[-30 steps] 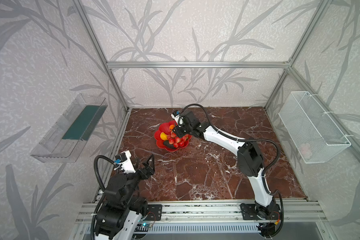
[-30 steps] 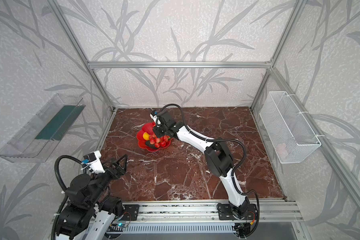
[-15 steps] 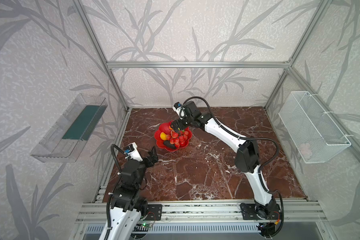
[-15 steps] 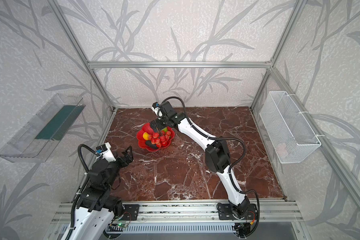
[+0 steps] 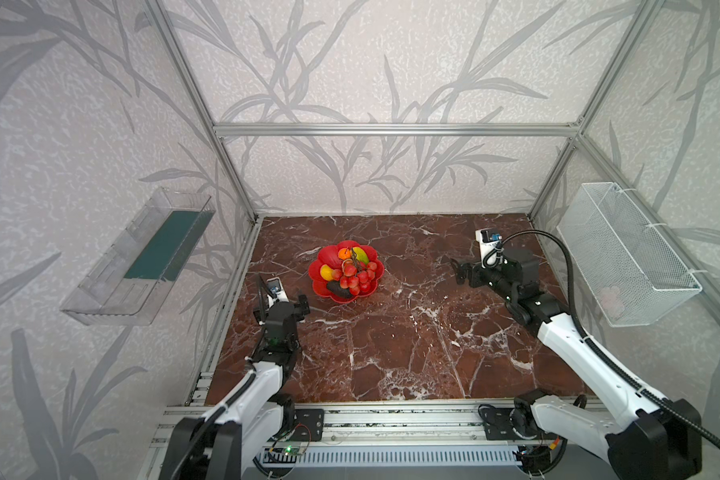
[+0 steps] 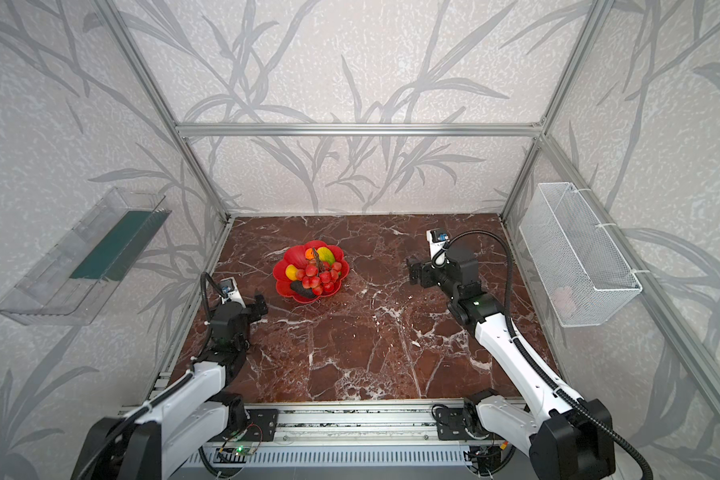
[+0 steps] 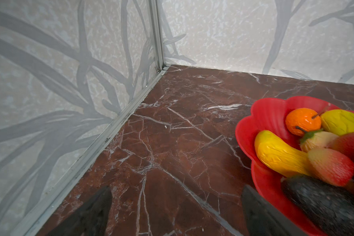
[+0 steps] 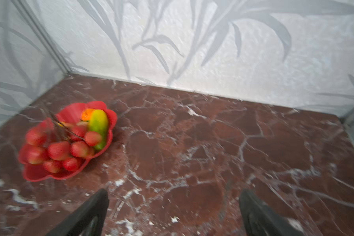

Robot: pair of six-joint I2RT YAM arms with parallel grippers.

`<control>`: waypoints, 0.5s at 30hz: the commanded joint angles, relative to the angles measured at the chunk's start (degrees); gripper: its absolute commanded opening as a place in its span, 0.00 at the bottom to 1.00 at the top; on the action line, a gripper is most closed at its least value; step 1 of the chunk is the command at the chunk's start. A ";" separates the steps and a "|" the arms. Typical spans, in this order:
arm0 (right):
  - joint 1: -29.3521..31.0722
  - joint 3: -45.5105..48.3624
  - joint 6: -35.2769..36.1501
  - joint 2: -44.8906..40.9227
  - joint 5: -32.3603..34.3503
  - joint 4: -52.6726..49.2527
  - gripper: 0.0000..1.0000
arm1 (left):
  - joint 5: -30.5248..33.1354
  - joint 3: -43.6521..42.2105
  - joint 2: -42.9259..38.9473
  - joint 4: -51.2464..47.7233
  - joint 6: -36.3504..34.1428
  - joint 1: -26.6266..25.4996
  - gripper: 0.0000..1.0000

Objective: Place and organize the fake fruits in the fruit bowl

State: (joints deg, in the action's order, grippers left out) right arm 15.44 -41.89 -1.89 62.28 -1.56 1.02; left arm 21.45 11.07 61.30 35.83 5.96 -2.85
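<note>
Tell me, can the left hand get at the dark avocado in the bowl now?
Probably yes. The left hand is open beside the red bowl, and the avocado lies on its near side with nothing between them.

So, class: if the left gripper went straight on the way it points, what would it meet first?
Probably the bare marble table, not the fruit bowl: the open left gripper frames only tabletop, with the bowl off to one side. Depth is unclear.
</note>
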 commanded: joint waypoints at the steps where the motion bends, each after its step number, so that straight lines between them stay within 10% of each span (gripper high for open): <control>1: -2.16 6.69 4.44 2.05 5.52 9.49 0.99 | -3.68 -0.74 9.04 17.17 -1.21 2.52 0.99; 10: -6.02 18.18 7.89 16.36 8.75 39.98 0.99 | -9.64 4.64 29.85 31.66 -0.31 5.76 0.99; 15: -6.70 21.02 9.34 26.70 5.70 55.11 0.99 | -9.47 8.21 26.37 18.91 0.03 5.66 0.99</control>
State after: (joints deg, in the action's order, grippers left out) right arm 9.17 -22.06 5.65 85.36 5.56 41.56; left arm 13.34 16.64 88.03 55.07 6.55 2.70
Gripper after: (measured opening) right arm 0.990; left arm 0.992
